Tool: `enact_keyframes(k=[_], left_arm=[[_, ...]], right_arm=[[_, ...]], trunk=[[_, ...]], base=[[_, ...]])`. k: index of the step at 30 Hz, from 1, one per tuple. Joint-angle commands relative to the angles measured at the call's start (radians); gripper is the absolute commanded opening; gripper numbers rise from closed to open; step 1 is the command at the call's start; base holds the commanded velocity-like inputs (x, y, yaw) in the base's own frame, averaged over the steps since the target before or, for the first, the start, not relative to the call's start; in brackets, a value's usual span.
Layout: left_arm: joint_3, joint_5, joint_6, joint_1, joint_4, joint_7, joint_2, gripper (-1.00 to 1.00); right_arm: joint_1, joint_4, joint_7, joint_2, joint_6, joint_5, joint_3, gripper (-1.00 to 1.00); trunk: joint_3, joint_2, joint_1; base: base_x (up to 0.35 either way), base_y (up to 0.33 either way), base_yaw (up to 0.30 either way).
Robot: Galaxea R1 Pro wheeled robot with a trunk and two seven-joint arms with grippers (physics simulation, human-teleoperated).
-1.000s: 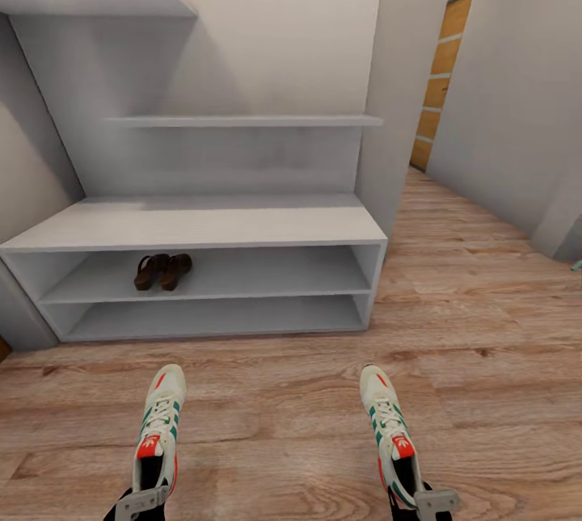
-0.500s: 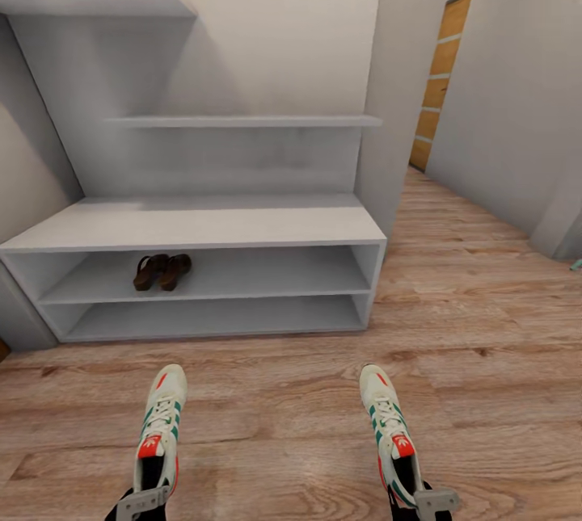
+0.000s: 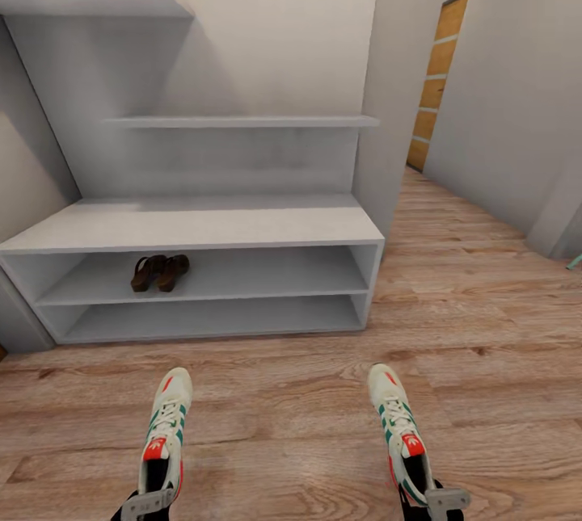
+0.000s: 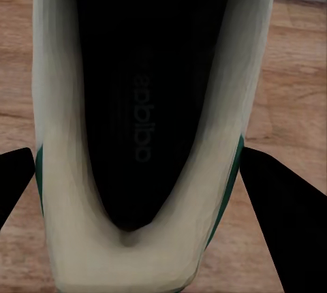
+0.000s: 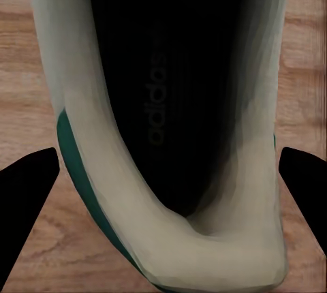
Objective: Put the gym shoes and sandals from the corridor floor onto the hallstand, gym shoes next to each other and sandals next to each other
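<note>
Each gripper, left [image 3: 145, 502] and right [image 3: 443, 499], is clamped on a gym shoe's heel, both cut off at the frame edge. The two sandals [image 3: 160, 271] sit half-shadowed toward the left end of the hallstand's [image 3: 194, 224] upper tier.

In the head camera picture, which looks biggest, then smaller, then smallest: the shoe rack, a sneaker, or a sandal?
1. The shoe rack, by far.
2. The sneakers; both look alike.
3. The sandals on the rack's shelf.

The sneakers are nearer the camera, so sneaker versus sandal is unsure in true size.

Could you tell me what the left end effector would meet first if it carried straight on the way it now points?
Probably the floor: the left end effector, gripping a gym shoe, points down toward it; depth is unclear.
</note>
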Motion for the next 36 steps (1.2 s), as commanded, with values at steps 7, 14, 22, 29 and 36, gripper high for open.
enact_keyframes(k=[7, 14, 22, 29, 36], left_arm=[[-0.013, -0.015, 0.017, -0.018, 0.001, -0.007, -0.003, -1.00], [-0.055, -0.050, 0.182, -0.145, 0.001, 0.002, -0.008, -1.00], [-0.062, -0.056, 0.415, -0.307, 0.001, 0.002, -0.007, -1.00], [-0.091, -0.082, 0.599, -0.458, 0.001, 0.005, -0.005, -1.00], [-0.114, -0.139, 0.858, -0.661, 0.010, 0.056, -0.008, -1.00]], right_arm=[[-0.001, -0.001, -0.005, -0.074, -0.002, 0.008, -0.007, -1.00], [-0.001, -0.006, -0.003, -0.177, 0.004, -0.107, -0.098, -1.00], [-0.001, -0.033, -0.001, -0.270, 0.063, -0.232, -0.229, -1.00], [-0.001, -0.060, 0.001, -0.368, 0.224, -0.279, -0.407, -1.00], [0.001, -0.137, 0.002, -0.463, 0.277, -0.289, -0.730, -1.00]], trunk=[[-0.001, 0.000, 0.000], [-0.001, 0.000, 0.000], [-0.001, 0.000, 0.000], [-0.001, 0.000, 0.000], [-0.001, 0.000, 0.000]], base=[[0.000, 0.000, 0.000], [0.000, 0.000, 0.000], [0.000, 0.000, 0.000], [0.000, 0.000, 0.000], [0.000, 0.000, 0.000]])
